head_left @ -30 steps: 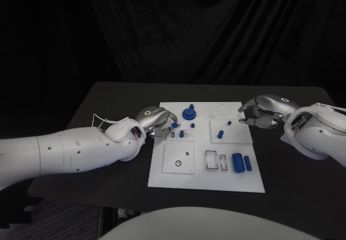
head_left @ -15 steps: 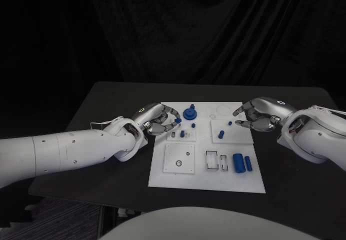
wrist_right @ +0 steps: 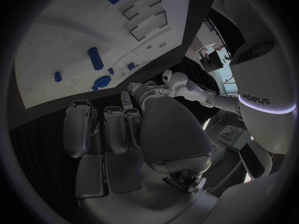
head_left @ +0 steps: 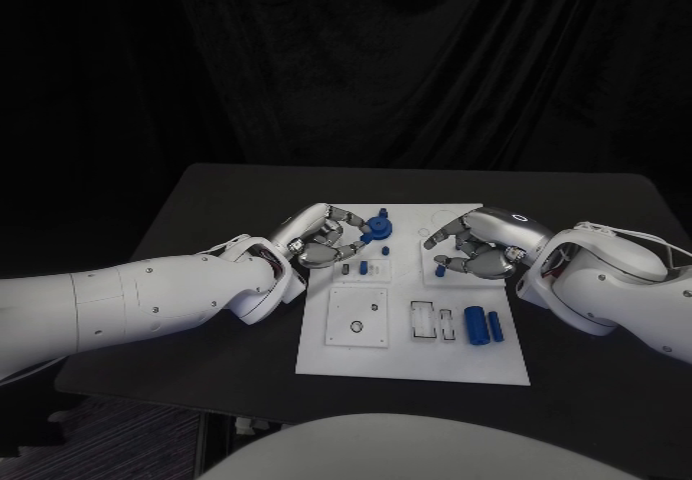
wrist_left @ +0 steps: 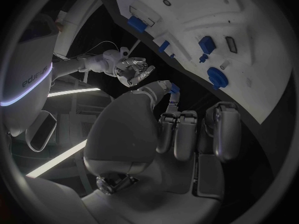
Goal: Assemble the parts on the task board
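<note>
While most of the blue parts lie or stand spread over the white board in the middle of the table, both hands hover above its far end, probably so each can work a nearby piece. The left hand pinches a small blue piece at its fingertips; the right hand is curled, apparently holding nothing.

bare task board near edge, unobstructed
</note>
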